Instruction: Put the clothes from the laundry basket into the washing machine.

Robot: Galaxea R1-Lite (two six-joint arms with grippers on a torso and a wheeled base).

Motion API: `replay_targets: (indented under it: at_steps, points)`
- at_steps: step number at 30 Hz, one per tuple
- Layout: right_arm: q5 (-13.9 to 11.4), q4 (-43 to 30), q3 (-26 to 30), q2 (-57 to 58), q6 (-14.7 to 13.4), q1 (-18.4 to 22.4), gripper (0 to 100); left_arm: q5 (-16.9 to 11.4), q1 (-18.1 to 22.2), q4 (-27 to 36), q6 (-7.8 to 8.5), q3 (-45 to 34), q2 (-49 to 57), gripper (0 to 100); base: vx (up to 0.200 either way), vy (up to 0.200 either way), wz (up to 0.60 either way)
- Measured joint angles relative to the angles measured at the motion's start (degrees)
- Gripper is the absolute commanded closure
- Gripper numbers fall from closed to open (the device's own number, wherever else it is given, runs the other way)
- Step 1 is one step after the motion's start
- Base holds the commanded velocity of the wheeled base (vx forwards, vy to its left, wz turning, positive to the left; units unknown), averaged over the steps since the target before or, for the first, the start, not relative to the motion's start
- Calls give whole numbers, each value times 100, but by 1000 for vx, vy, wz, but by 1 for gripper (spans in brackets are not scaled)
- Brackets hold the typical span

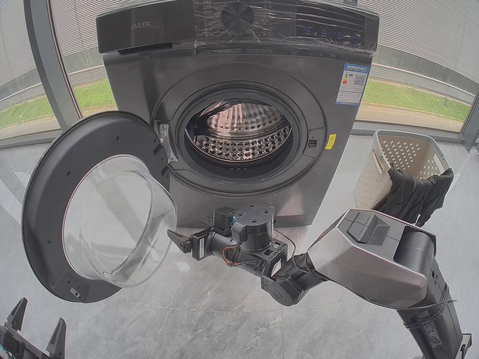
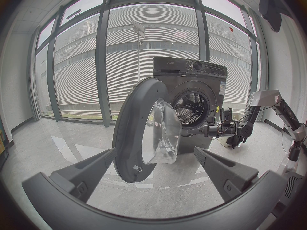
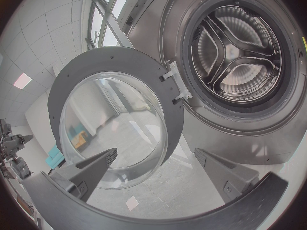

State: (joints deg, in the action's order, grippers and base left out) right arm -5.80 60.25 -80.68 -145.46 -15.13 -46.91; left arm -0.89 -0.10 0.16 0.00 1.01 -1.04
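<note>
Where marble floor meets windows, washing machine open, left hand and right hand spread, empty.

Open washing machine (clothes overhang laundry basket).

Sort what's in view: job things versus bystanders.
Job: washing machine, its open door, laundry basket, dark clothes draped over its rim, right gripper, left gripper.
Not the job: window frames, tiled floor.
</note>
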Motion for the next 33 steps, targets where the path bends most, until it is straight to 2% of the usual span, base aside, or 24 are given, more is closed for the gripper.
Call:
replay_targets:
  at_steps: [11,20,24,33]
  points:
    - [468,-327,-672,-306,-30,-96,0,0,0,0,0,0,0,0,0,0,0]
    - [538,-371,-1041,-503,-74,-166,0,0,0,0,0,0,0,0,0,0,0]
    - [573,-364,-1133,-521,-187,-179,0,0,0,0,0,0,0,0,0,0,0]
    - [719,-369,-1020,-385,-205,-99,0,0,0,2,0,0,0,0,0,0,0]
